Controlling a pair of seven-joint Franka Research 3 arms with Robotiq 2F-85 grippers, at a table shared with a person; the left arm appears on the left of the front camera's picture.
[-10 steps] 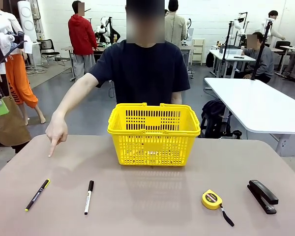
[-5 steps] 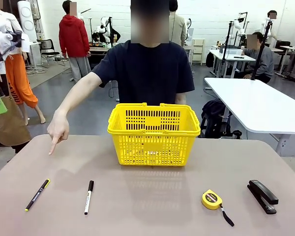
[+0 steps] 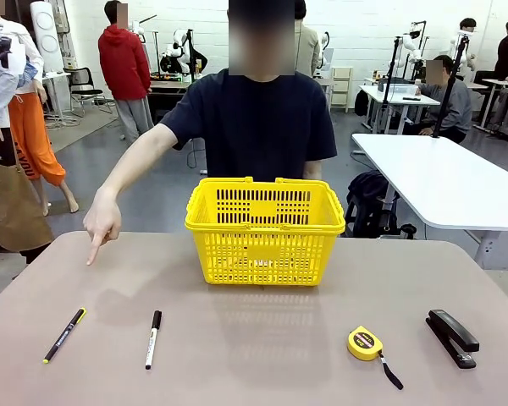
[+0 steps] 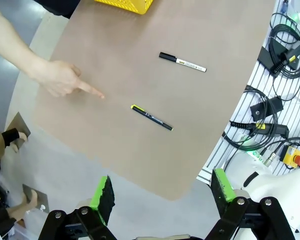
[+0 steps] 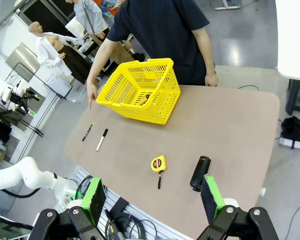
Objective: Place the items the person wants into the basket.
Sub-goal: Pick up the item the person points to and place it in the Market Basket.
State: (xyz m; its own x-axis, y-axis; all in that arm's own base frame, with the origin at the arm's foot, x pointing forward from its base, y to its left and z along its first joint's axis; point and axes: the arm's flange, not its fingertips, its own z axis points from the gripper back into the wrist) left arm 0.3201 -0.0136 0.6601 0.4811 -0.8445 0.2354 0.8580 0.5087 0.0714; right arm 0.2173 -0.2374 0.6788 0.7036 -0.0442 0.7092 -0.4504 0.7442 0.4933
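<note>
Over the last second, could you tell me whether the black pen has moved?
No. The black pen keeps the same spot and slant, left of the white marker, with the same gap to the basket.

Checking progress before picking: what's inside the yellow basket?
Right wrist view shows a dark item on the basket floor, too small to identify. From the front, the mesh walls hide it.

The black pen (image 3: 64, 336) and white marker (image 3: 153, 338) are laid flat at eight o'clock from the upright yellow basket (image 3: 265, 222).
</note>
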